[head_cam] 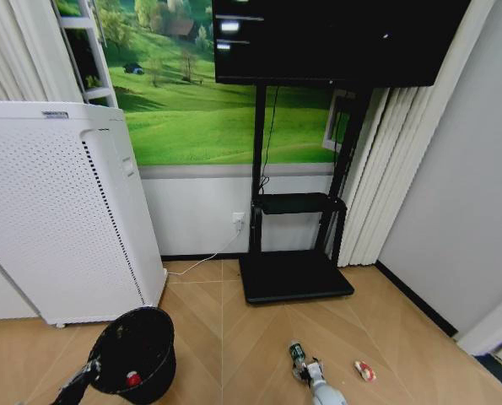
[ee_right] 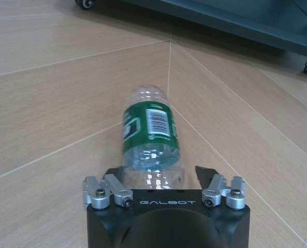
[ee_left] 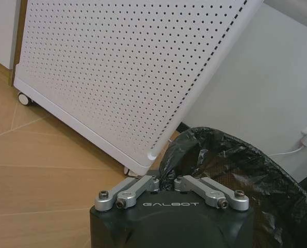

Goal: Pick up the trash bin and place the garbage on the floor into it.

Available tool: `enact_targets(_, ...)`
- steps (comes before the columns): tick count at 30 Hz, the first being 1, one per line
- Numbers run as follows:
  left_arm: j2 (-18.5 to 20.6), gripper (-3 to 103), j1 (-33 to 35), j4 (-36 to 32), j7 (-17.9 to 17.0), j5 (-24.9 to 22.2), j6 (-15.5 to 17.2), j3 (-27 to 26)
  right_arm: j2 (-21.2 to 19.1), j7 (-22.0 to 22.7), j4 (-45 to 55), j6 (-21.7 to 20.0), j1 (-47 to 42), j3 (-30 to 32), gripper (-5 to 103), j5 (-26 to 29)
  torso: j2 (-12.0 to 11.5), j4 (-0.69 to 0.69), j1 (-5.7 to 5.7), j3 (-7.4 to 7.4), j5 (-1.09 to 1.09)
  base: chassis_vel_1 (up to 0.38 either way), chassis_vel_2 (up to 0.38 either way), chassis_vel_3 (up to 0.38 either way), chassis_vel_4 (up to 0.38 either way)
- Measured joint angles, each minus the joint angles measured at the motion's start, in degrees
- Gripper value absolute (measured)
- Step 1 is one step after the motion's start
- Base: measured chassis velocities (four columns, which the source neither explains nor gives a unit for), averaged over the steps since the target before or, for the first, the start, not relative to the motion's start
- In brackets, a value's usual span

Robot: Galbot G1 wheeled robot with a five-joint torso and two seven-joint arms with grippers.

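The black trash bin (head_cam: 141, 346), lined with a black bag, hangs at lower left with a small red can (head_cam: 133, 379) inside. My left gripper (ee_left: 166, 183) is shut on the bin's rim (ee_left: 246, 160) and bag. On the floor lies a clear plastic bottle with a green label (ee_right: 150, 129), also seen in the head view (head_cam: 298, 353). My right gripper (ee_right: 156, 173) is open low over the floor. Its fingers (ee_right: 113, 174) straddle the bottle's near end with small gaps on both sides. A red-and-white wrapper (head_cam: 364, 369) lies on the floor just right of that gripper (head_cam: 312, 371).
A tall white perforated appliance on castors (head_cam: 56, 211) stands close behind the bin at left. A black TV stand (head_cam: 294, 276) with a flat base sits against the wall ahead. A grey wall and skirting (head_cam: 419, 295) close off the right.
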Motion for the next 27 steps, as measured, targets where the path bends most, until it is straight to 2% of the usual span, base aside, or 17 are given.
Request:
enact_targets(1,0.0,7,0.0,0.0,0.0,0.0,0.0,0.0,0.0,0.0,0.0,0.0,0.0,0.0,78,0.0,0.0,0.0,0.0,0.0,0.0,0.0,0.0,0.0,0.0)
enact_targets(4,0.23,7,-0.56,0.09,-0.51,0.06,0.03,0.48,0.04,-0.07,0.64,0.02,-0.5,0.01,61,0.32,0.0,0.0,0.0,0.0,0.0,0.0,0.0,0.0,0.0)
enact_targets(6,0.28,7,-0.58,0.09,-0.57,0.04,0.03,0.46,0.09,-0.1,0.77,0.07,-0.63,0.07,61,0.44,0.0,0.0,0.0,0.0,0.0,0.0,0.0,0.0,0.0)
enact_targets(7,0.33,7,-0.54,0.09,-0.57,-0.1,0.05,0.22,0.13,-0.2,1.02,0.12,-0.88,0.23,50,0.55,0.0,0.0,0.0,0.0,-0.01,0.0,0.0,0.0,0.0)
enact_targets(9,0.35,7,-0.44,0.1,-0.57,-0.22,0.05,-0.04,0.13,-0.27,1.29,0.14,-1.18,0.31,50,0.67,0.0,0.0,0.0,0.0,-0.01,0.0,0.0,0.0,0.0)
enact_targets(10,0.34,7,-0.37,0.2,-0.56,-0.3,0.05,-0.21,0.1,-0.36,1.78,0.14,-1.59,0.4,41,0.84,0.0,0.0,-0.01,0.0,0.01,0.0,0.0,0.0,0.0)
enact_targets(12,0.32,7,-0.35,0.33,-0.55,-0.33,0.05,-0.27,0.0,-0.41,2.26,0.13,-1.94,0.46,41,1.13,0.0,0.01,0.0,0.0,0.0,0.0,0.0,0.0,0.0)
enact_targets(18,0.36,7,-0.41,0.8,-0.47,-0.4,0.04,-0.58,-1.73,-0.9,7.49,-1.36,-3.99,0.98,26,5.23,0.0,0.01,0.0,0.0,0.0,0.0,0.0,0.0,0.0)
enact_targets(23,1.07,7,-1.1,1.54,-0.44,-0.37,-0.03,-0.38,-3.11,-0.95,13.34,-1.01,-6.09,2.27,25,6.25,0.0,0.01,0.0,0.0,0.01,0.0,0.0,0.0,0.0)
enact_targets(27,2.52,7,-2.79,2.32,-1.05,-0.15,-0.03,0.9,-5.69,-1.56,21.6,0.47,-9.69,3.87,25,7.51,0.0,-0.01,0.0,0.0,0.0,0.0,0.0,0.0,0.0)
